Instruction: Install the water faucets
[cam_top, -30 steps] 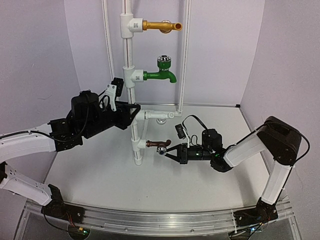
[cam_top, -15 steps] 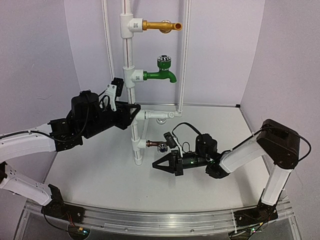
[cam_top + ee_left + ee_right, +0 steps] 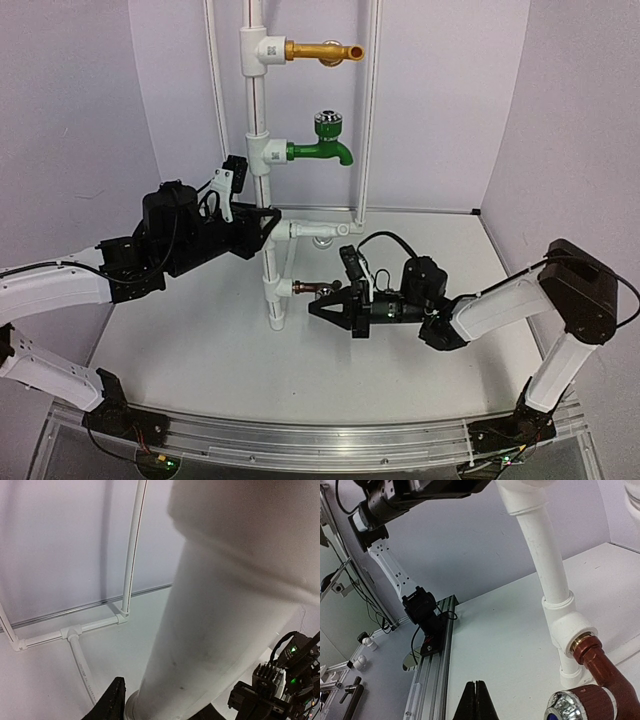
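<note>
The small brown faucet (image 3: pixel 318 289) with its silver knob sits screwed into the lowest tee of the upright white pipe (image 3: pixel 258 110). In the right wrist view the faucet (image 3: pixel 600 672) is at the lower right, with its knob (image 3: pixel 569 706) facing the camera. My right gripper (image 3: pixel 314 305) is shut and empty, its tips (image 3: pixel 478 700) just beside the faucet and apart from it. My left gripper (image 3: pixel 270 222) is shut on the white pipe above the faucet. In the left wrist view the pipe (image 3: pixel 215 630) fills the space between the fingers (image 3: pixel 116 700).
A green faucet (image 3: pixel 322 150) and a long gold faucet (image 3: pixel 320 50) are mounted higher on the same pipe. A thin white pipe frame (image 3: pixel 368 120) stands behind, with a floor run (image 3: pixel 80 662). An aluminium rail (image 3: pixel 300 450) edges the near side.
My right gripper left the faucet's side, swung down and to the left, then rose back up beside the faucet. The left arm has not moved.
</note>
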{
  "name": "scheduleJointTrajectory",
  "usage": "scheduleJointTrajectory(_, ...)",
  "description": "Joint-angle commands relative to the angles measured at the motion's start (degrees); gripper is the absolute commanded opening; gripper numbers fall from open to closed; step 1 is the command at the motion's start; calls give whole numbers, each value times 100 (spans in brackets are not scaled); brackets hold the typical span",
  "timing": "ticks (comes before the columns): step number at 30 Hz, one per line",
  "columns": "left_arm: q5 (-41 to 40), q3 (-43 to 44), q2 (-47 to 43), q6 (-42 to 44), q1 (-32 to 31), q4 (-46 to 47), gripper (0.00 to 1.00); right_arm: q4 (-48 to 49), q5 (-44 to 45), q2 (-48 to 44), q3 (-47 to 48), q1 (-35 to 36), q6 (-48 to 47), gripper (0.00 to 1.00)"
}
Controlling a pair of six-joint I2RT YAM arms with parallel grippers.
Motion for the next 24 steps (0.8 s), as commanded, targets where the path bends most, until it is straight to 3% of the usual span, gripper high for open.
scheduleJointTrajectory(1, -164, 171, -152, -207, 113, 321, 0, -511, -627, -389, -113, 40, -799, 0)
scheduleJointTrajectory(9, -132, 160, -156, -250, 113, 363, 0, -1731, -266, -63, 78, 109, -1593, 0)
scheduleJointTrajectory(17, -182, 51, -347, -269, 113, 355, 0, -1531, 808, -37, 148, 100, -1520, 0)
scheduleJointTrajectory(24, -161, 71, -302, -278, 113, 372, 0, -1230, 1220, -102, 264, 17, -1442, 0)
